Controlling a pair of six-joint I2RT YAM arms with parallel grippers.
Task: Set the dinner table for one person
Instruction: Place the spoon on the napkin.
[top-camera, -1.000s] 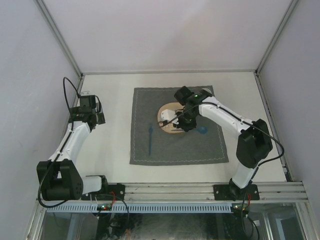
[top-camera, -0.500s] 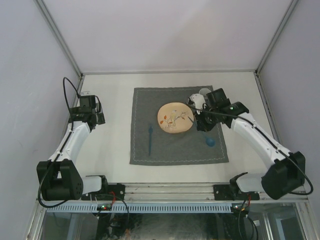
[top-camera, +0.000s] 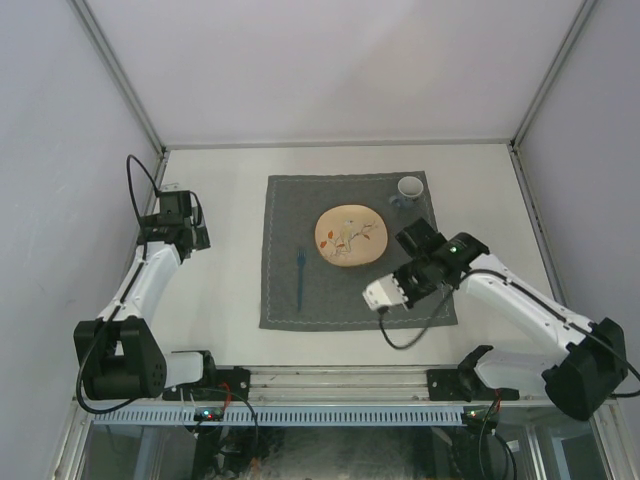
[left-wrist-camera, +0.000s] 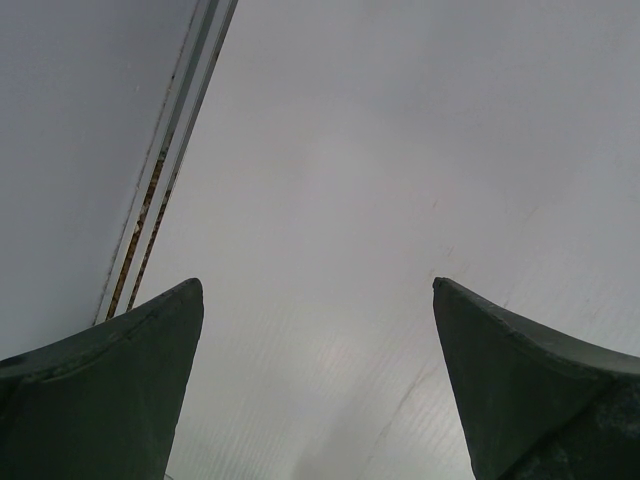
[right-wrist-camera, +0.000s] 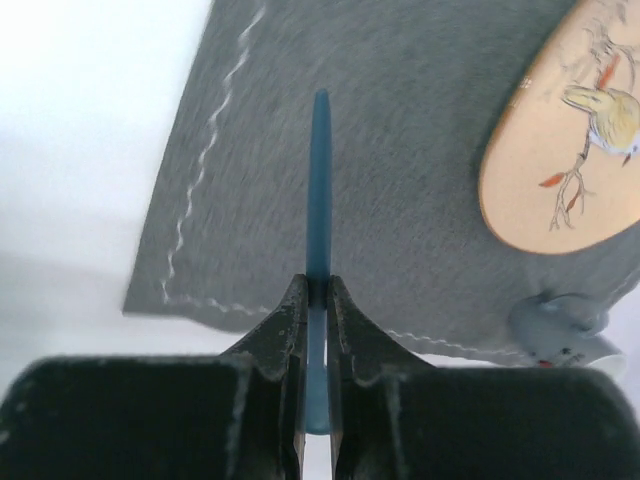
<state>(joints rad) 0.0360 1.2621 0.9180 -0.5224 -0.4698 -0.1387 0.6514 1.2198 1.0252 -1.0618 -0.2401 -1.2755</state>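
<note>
Right arm's (top-camera: 510, 295) swung back off the plate (top-camera: 350, 236); right pincer (right-wrist-camera: 318, 285) clamps a blue handle (right-wrist-camera: 320, 180) over the tabletop's (right-wrist-camera: 80, 150) mat (right-wrist-camera: 400, 150), forearm reaching left.

The dinner table (top-camera: 220, 300) is off-white, with grey metal rails. The cloth (top-camera: 300, 205) is dark grey, and a thin wavy line of pale stitching runs near its edges. The plate (top-camera: 351, 236) is peach-beige and carries a drawn yellowish bird on a thin brown branch with orange-red leaves. The fork (top-camera: 300, 275) is blue. The thin handle (right-wrist-camera: 319, 180) is blue too. The cup (top-camera: 409, 188) is pale grey-blue. The left arm (top-camera: 148, 282) and the right arm (top-camera: 520, 300) are white with black joints.
</note>
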